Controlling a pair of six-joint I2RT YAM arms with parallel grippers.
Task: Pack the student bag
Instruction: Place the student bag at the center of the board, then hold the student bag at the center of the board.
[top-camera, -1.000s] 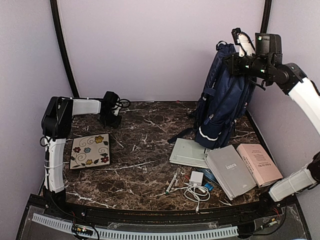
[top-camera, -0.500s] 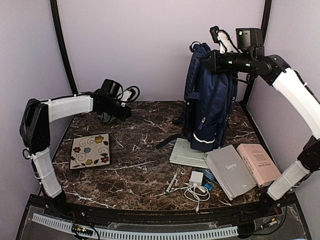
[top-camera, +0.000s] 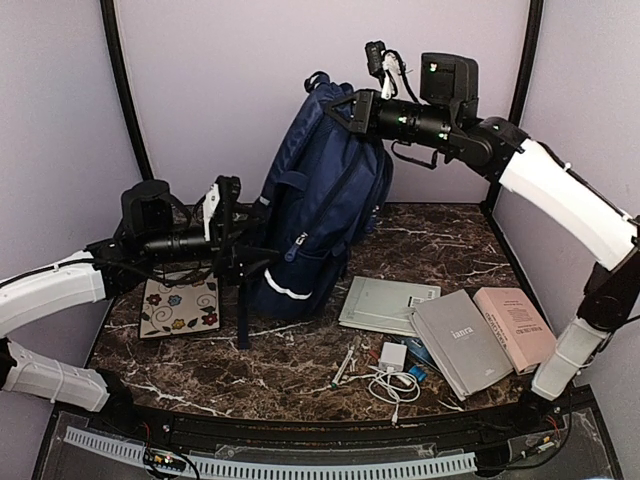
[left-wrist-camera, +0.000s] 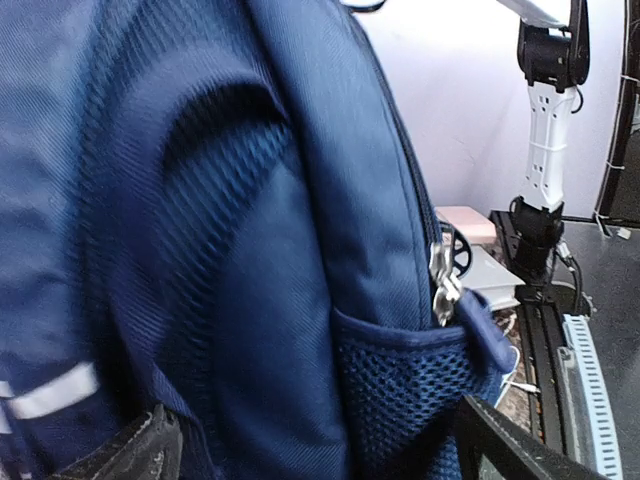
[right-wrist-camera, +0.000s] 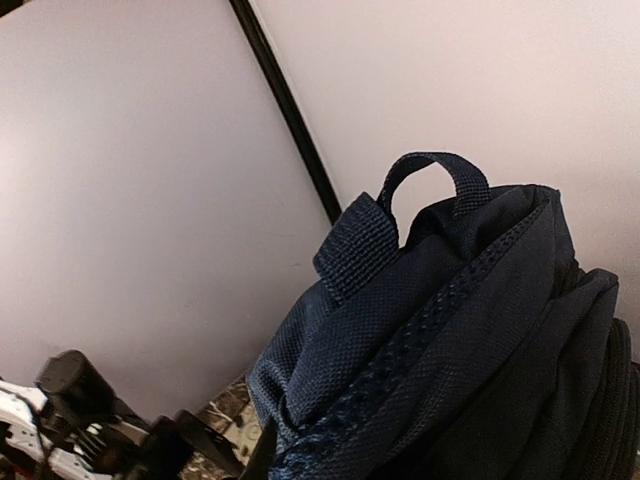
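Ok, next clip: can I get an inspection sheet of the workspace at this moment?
Surface: dark marbled table.
Job's things: student bag upright but tilted, held by its top.
Clutter: floral tile, green notebook, grey book, pink book, pens, white charger.
Grippers: right gripper shut on the bag's top; left gripper open at its side.
Cables: cord coiled by the charger.
Surroundings: lilac walls, black posts.
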